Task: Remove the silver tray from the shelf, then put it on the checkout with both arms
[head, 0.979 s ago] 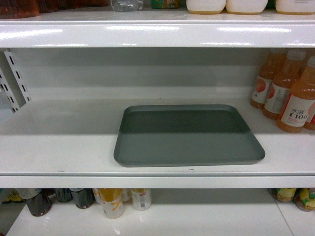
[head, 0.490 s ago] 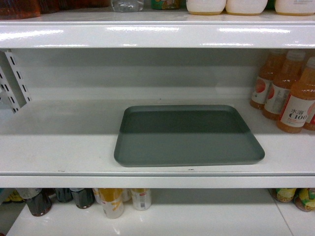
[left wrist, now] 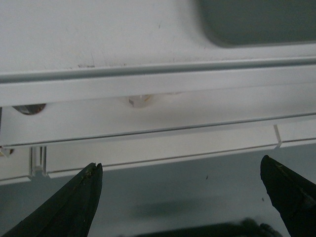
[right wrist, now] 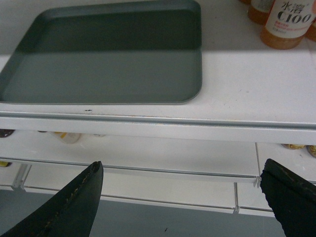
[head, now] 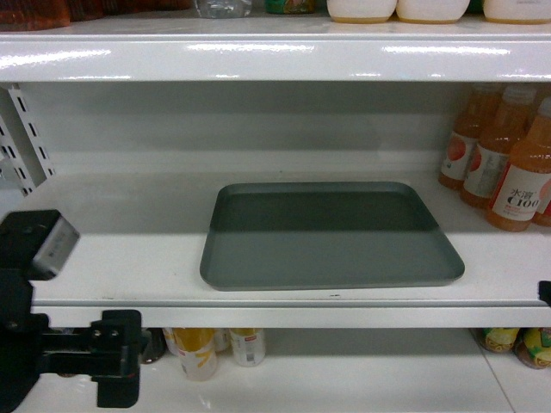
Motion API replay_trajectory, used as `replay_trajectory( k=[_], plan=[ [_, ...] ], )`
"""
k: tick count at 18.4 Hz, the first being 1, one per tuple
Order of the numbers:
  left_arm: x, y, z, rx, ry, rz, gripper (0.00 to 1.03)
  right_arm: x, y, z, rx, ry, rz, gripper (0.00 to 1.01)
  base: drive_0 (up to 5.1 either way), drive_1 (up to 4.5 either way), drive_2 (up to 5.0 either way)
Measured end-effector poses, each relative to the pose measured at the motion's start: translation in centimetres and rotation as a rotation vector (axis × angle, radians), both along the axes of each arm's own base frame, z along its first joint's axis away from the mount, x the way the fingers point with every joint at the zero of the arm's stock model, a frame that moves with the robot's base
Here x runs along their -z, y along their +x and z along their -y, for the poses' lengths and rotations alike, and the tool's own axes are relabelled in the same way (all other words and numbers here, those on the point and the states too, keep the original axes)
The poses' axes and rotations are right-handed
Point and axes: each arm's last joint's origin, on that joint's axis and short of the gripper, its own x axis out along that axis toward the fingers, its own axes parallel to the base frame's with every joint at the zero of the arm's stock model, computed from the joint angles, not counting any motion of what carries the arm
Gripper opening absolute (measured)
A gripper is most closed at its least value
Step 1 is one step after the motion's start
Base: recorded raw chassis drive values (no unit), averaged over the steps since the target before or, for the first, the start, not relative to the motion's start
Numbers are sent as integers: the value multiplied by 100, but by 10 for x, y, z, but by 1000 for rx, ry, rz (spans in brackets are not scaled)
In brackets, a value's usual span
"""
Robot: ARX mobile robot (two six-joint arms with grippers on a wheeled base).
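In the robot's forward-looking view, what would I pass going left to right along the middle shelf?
Slotted white upright → left arm in the foreground → silver tray → orange drink bottles.

Left tool (left wrist: pixel 180 185) and right tool (right wrist: pixel 182 190) gape wide (nothing held).

Black left arm (head: pixel 52 353) with boxy blocks, small screws, a grey-faced block on top, thin tapered black fingers (left wrist: pixel 74 202) on both grippers
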Motion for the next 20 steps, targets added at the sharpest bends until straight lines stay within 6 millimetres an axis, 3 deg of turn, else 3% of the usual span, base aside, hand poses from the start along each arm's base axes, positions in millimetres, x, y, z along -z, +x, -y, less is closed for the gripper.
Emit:
replay_trajectory(
  k=[4, 8, 12, 14, 20],
  plan=[
    [23, 51, 11, -9, 24, -39, 98, 20, 55, -3, 32, 32, -85, 98, 0, 0, 0],
    [23, 97, 24, -21, 13, 16, 98, 32, 101, -10, 52, 44, -101, 98, 0, 0, 0],
    [26, 127, 40, -14, 14, 21, 98, 44, 136, -17, 66, 43, -121, 98, 0, 0, 0],
    [30, 151, 50, -12, 27, 21, 98, 52, 166, -18, 85, 30, -140, 98, 0, 0, 0],
    [42, 177, 56, -29, 66, -26, 98, 76, 202, -20, 82, -6, -222, 98, 0, 0, 0]
  ],
)
